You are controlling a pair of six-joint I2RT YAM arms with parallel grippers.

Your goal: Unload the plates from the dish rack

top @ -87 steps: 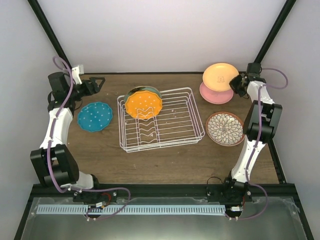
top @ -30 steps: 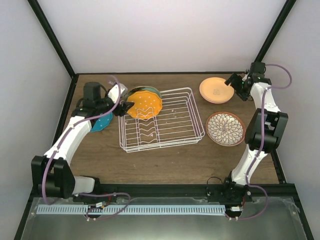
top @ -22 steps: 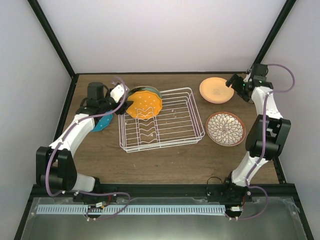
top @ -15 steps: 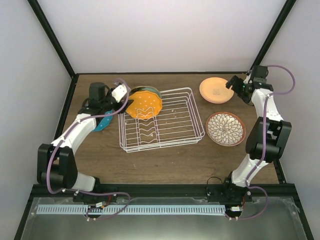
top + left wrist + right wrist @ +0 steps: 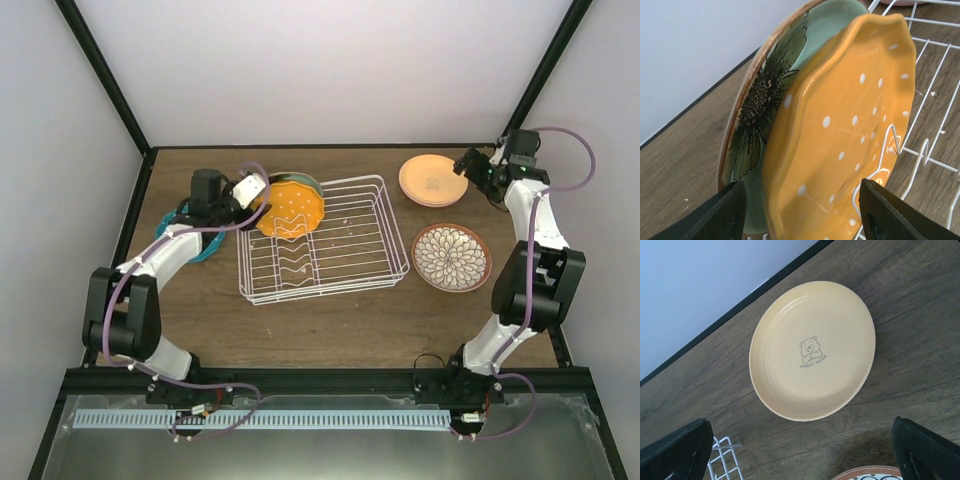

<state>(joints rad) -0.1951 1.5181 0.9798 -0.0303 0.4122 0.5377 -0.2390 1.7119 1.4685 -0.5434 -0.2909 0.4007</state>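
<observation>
The white wire dish rack [image 5: 345,245] holds two upright plates at its left end: an orange white-dotted scalloped plate [image 5: 288,208] [image 5: 840,145] and behind it a sage green plate [image 5: 303,180] [image 5: 765,100] with a dark flower. My left gripper [image 5: 254,199] [image 5: 802,215] is open, its fingers astride the orange plate's near rim. My right gripper [image 5: 468,165] [image 5: 802,455] is open and holds nothing, just right of the pale yellow plate [image 5: 430,180] [image 5: 812,350]. That plate lies flat on a pink plate [image 5: 430,205].
A teal dotted plate [image 5: 205,245] lies on the table under my left arm. A brown-floral white plate [image 5: 451,257] [image 5: 867,474] sits right of the rack. Black frame posts stand at both back corners, and the wall runs behind the table.
My left gripper moved right from the teal plate to the orange plate and narrowed its jaws. The yellow plate, held earlier by my right gripper, now lies released on the pink plate.
</observation>
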